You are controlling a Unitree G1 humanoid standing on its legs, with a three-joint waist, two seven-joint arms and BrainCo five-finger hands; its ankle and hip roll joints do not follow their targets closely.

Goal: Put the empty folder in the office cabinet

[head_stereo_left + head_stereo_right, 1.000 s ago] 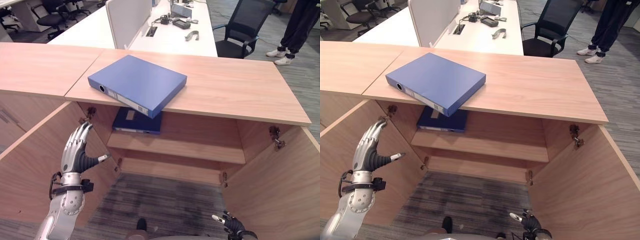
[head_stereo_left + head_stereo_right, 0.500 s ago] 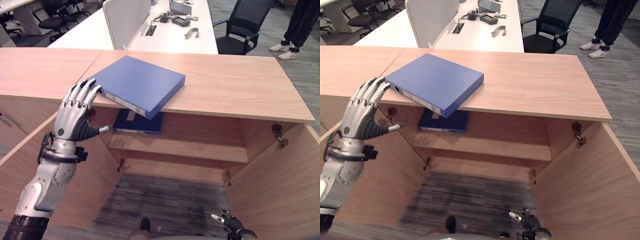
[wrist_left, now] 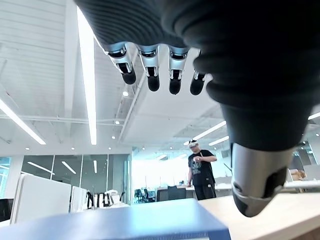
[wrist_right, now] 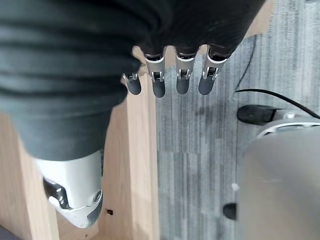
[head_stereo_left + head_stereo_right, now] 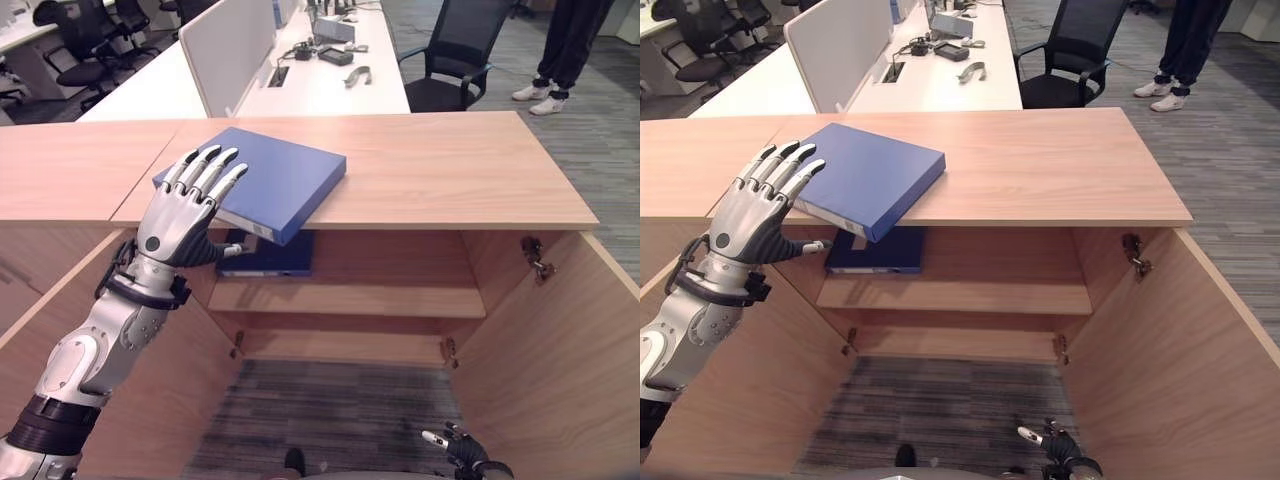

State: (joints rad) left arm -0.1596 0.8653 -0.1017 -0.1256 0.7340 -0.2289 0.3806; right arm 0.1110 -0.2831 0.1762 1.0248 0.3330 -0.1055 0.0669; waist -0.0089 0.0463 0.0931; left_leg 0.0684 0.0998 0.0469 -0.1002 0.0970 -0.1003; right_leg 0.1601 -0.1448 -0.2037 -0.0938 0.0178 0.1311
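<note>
Left hand (image 5: 170,226) spread open, fingers straight, at near corner of blue folder (image 5: 270,178) overhanging worktop (image 5: 450,170); right hand (image 5: 462,452) relaxed, low.

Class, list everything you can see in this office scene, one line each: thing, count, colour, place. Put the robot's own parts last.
Folder on top: one, blue, on the cabinet top, a corner overhanging the front edge.
Folder inside: one, dark blue, flat on the upper shelf of the cabinet, at the left.
Cabinet: one, light wood, both doors swung open.
Desk: one, white, behind the cabinet, with small devices on it.
Divider panel: one, pale grey, upright on the desk.
Office chairs: several, black, one by the desk and others at the back left.
Person: one, dark trousers and white shoes, standing at the back right.
Left hand: silver, fingers straight, raised at the top folder's near corner.
Right hand: low by the right door.
</note>
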